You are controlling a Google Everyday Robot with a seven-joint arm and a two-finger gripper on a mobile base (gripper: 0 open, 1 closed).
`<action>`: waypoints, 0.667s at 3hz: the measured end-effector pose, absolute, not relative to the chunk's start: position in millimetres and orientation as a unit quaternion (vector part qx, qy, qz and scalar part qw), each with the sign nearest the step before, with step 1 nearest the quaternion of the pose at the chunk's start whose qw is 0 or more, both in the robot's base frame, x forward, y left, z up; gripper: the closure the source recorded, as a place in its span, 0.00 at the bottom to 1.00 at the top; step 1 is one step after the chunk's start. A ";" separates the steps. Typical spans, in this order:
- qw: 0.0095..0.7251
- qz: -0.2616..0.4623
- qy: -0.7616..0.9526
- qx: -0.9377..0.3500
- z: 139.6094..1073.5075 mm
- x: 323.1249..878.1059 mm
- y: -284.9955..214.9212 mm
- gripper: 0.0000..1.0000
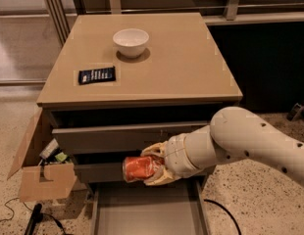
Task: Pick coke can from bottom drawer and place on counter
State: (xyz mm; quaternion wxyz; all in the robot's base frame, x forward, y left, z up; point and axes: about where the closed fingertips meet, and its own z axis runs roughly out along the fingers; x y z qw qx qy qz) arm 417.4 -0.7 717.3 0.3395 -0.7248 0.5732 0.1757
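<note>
- The gripper [151,166] is at 6 o'clock from the counter's centre, in front of the drawer fronts.
- Its two tan fingers [153,150] are closed partway around the coke can [139,168], one above it and one below, and they hold it.
- The coke can lies on its side in this grip. Its free end points to 9 o'clock.
- The coke can is clear of the floor of the bottom drawer [147,212], which is pulled open at 6 o'clock from the can.
- The white arm [250,141] enters from 4 o'clock.
- The counter [181,67] carries two items:
- A white bowl [131,42] stands at 12 o'clock from the counter's centre.
- A flat black packet [96,75] lies at 9 o'clock, well apart from the bowl.
- The top drawer [108,137] and the middle drawer [95,172] each stand slightly open.
- A cardboard box [41,180] with open flaps rests on the floor at 9 o'clock from the cabinet.
</note>
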 end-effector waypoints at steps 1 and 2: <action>0.343 0.153 0.570 -0.731 752.3 434.2 -5.2 1.00; 0.366 0.119 0.574 -0.723 811.2 461.5 -28.8 1.00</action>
